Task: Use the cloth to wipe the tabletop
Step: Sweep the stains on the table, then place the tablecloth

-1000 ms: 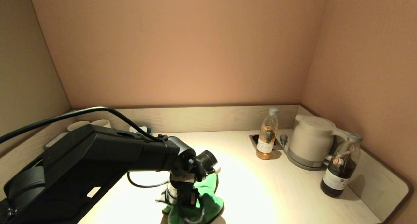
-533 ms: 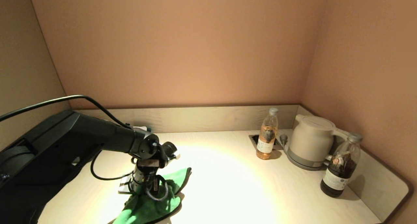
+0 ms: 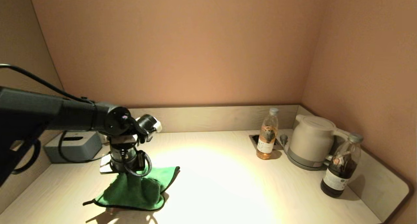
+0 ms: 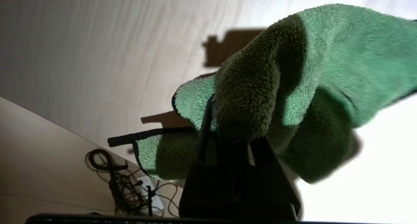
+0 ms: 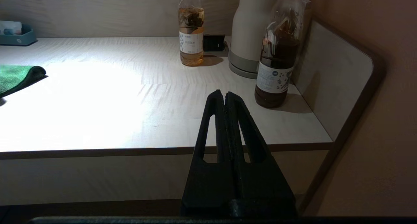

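Now the left gripper [image 3: 125,173], pinching the green cloth [image 3: 136,189], has dragged it from mid-front toward the tabletop [image 3: 228,178]'s left edge, so one wiping stroke looks nearly done. The head view newly shows the grey tissue box [image 3: 73,146]; the right wrist view shows the right gripper [image 5: 225,95] pressed together off the front edge.

Matte black arm [image 3: 49,115], looping black cables [image 3: 136,167]

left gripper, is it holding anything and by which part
The left gripper holds the cloth, its jaws shut on a bunched fold near the middle; the rest hangs from the gripper. The right gripper holds nothing.
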You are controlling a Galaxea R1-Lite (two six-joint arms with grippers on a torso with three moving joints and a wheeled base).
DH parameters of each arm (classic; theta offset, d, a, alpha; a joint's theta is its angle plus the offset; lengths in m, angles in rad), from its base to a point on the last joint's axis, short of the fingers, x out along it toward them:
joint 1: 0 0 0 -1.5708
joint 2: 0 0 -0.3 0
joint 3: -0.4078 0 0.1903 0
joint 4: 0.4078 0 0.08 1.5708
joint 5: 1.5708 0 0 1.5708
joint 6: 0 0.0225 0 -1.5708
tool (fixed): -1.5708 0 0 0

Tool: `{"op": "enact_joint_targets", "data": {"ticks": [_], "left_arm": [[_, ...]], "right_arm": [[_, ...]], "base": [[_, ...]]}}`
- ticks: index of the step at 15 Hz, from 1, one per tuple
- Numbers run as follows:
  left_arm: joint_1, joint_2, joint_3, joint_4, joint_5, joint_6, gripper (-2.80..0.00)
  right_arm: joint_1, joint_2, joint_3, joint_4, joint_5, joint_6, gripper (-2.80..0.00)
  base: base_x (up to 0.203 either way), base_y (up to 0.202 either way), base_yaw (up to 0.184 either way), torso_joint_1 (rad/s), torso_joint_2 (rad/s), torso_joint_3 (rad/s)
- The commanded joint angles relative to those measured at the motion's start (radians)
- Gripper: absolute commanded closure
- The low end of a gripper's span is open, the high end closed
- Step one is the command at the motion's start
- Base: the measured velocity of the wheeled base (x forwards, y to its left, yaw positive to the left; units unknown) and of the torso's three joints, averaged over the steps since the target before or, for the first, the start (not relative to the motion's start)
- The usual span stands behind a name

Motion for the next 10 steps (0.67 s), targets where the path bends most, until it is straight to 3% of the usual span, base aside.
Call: {"op": "enact_joint_targets", "data": {"ticks": [1, 5, 9, 10], "left_arm": [[-0.001, -0.197, -0.006, 0.004, -0.001, 0.014, 0.00], [-0.003, -0.357, -0.013, 0.003, -0.021, 0.089, 0.00], [-0.040, -0.386, -0.036, 0.003, -0.153, 0.088, 0.00], [-0.040, -0.387, -0.034, 0.003, -0.156, 0.088, 0.00]], "right_arm": [[0.000, 0.001, 0.000, -0.001, 0.000, -0.001, 0.00], [0.000, 0.001, 0.000, -0.001, 0.000, -0.001, 0.00], [0.000, 0.001, 0.000, -0.001, 0.000, -0.001, 0.00], [0.000, 0.001, 0.000, -0.001, 0.000, -0.001, 0.00]], "base": [[0.000, 0.000, 0.000, 0.000, 0.00, 0.000], [0.000, 0.000, 0.000, 0.000, 0.00, 0.000], [0.000, 0.000, 0.000, 0.000, 0.00, 0.000], [0.000, 0.000, 0.000, 0.000, 0.00, 0.000]]}}
